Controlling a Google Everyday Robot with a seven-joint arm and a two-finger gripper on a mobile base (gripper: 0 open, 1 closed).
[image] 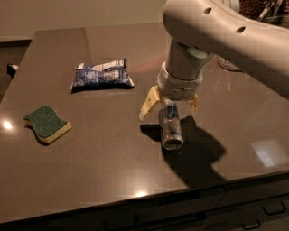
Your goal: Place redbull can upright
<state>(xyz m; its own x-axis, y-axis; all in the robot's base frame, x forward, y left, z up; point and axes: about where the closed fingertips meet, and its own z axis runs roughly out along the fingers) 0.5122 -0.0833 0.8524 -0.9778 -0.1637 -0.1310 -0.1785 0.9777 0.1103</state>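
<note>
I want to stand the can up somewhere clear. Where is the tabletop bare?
Bare table runs along the front edge, between the sponge and the lying redbull can; another patch lies right of the can. Crowded: mid-table, where the open gripper straddles the can, and back left, around the snack bag.

Your robot's arm: pale, smooth-shelled, cream-tipped.
You see a thick off-white arm coming in from 1 o'clock. Its rounded shell has two small dark holes, and it narrows to a cylindrical wrist ringed by a grey-white collar. The gripper is just off centre of your view, towards 3 o'clock. It carries two cream wedge-shaped fingers, set apart.
</note>
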